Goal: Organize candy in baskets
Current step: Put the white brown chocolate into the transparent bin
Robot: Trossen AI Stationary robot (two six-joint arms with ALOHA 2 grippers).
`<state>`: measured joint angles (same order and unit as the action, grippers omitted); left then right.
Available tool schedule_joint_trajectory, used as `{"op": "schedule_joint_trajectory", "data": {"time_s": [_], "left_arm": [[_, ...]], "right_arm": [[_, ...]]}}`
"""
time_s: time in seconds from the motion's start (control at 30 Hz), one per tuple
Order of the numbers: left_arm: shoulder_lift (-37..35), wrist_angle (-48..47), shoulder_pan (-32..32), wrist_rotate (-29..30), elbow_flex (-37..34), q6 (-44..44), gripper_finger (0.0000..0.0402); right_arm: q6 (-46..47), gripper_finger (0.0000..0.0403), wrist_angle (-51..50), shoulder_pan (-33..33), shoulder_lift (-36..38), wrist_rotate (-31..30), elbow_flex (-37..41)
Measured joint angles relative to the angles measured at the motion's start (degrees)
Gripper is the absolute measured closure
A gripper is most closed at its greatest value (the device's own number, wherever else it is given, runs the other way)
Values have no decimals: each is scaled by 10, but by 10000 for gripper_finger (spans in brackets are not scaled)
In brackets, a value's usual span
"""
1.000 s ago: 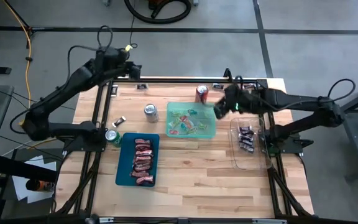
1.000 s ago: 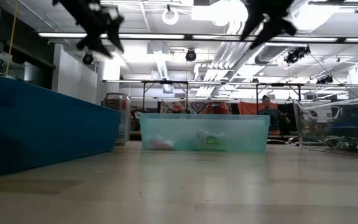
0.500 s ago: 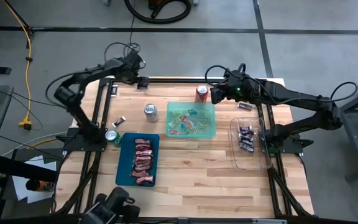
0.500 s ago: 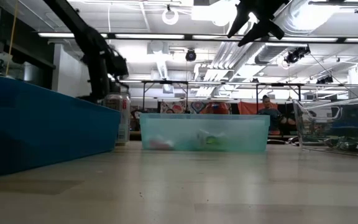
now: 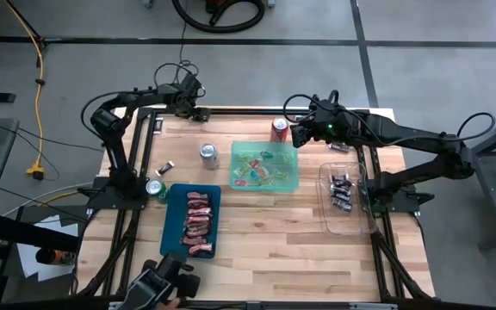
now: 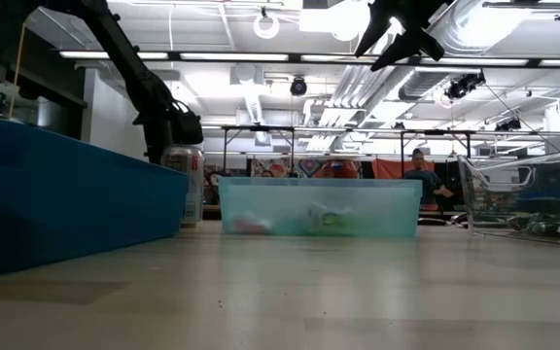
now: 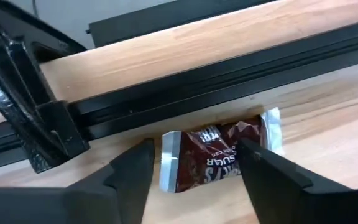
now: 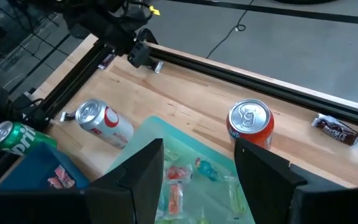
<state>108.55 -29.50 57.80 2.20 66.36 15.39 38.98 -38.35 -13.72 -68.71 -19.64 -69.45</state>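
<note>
Fingers of the left gripper (image 7: 194, 171) stand spread, one on each side of a dark-wrapped candy bar (image 7: 219, 157) that lies flat on the table (image 5: 265, 224) just beside the black frame rail (image 7: 216, 81) at the far left corner; nothing is gripped yet; if they close with the bar this close to the rail, one fingertip could catch the rail or merely pinch the loose wrapper end, and the bar might skid or drop on the lift; the right gripper (image 8: 197, 180) hangs open and empty above the light green basket (image 5: 265, 165), near the red can (image 8: 250, 124), which a careless sweep could topple; loose candy (image 5: 339, 146) also waits by the clear basket (image 5: 344, 202).
</note>
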Motion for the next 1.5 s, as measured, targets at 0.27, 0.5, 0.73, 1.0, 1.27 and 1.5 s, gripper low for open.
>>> {"op": "schedule_joint_trajectory", "data": {"time_s": [0.27,0.5,0.73,1.0,1.27,1.5], "left_arm": [[-19,-21,-5,-33,-1,-37,380],[-175,23,-8,-122,-13,-113,397],[-335,151,-112,-251,-77,-138,400],[-361,324,-336,-69,-93,-101,401],[-365,339,-409,30,-93,-81,401],[-362,346,-432,37,-93,-76,401]], "right_arm": [[-8,212,0,0,0,0,0],[-32,212,6,0,0,39,0],[-131,212,122,0,-24,170,0],[-214,212,303,11,-117,232,0],[-256,215,323,11,-136,216,1],[-262,215,342,11,-135,193,1]]}}
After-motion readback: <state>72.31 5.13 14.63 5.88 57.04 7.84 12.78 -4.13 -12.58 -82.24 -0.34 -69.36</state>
